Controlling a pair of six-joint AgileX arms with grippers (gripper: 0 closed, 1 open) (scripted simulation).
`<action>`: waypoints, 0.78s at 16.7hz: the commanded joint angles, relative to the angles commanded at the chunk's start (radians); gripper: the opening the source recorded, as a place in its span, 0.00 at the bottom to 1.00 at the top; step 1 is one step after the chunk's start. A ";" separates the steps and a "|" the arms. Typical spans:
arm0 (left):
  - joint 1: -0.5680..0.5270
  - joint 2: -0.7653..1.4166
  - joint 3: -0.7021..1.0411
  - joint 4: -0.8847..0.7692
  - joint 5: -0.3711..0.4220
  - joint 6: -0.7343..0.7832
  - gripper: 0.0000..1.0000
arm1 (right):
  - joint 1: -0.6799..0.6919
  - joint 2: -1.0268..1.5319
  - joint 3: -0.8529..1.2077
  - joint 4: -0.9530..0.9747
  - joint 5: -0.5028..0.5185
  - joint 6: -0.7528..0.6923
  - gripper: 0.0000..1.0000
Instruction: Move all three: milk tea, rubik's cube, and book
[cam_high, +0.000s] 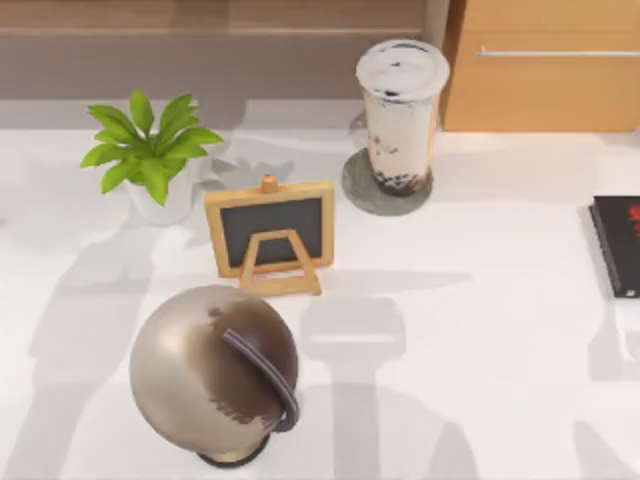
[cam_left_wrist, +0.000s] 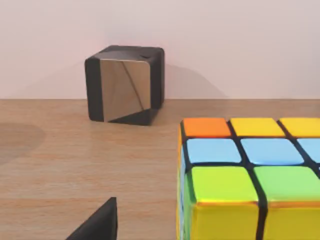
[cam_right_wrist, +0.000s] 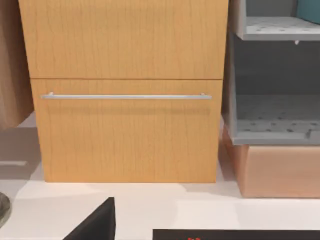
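One milk tea (cam_high: 401, 115) stands upright on a grey round coaster (cam_high: 362, 190) at the back of the white surface (cam_high: 480, 350), just right of the small chalkboard easel (cam_high: 270, 232). Left of the easel sits a potted plant (cam_high: 150, 150); in front of it, a metallic globe (cam_high: 213, 372). A black book (cam_high: 618, 245) lies far right. The left wrist view shows the rubik's cube (cam_left_wrist: 250, 180) on wood, near a dark mirrored cube (cam_left_wrist: 125, 85) — I cannot tell how either arm's fingers stand.

A matte black, wedge-shaped finger (cam_left_wrist: 97, 222) of the left arm is showing; a matching black finger (cam_right_wrist: 95, 222) is showing on the right.
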 joint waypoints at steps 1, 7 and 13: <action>-0.002 -0.013 -0.021 0.005 -0.002 0.000 1.00 | 0.000 0.000 0.000 0.000 0.000 0.000 1.00; -0.001 -0.026 -0.039 0.012 -0.006 0.000 1.00 | 0.000 0.000 0.000 0.000 0.000 0.000 1.00; 0.036 -0.242 -0.249 -0.018 0.041 0.009 1.00 | 0.000 0.000 0.000 0.000 0.000 0.000 1.00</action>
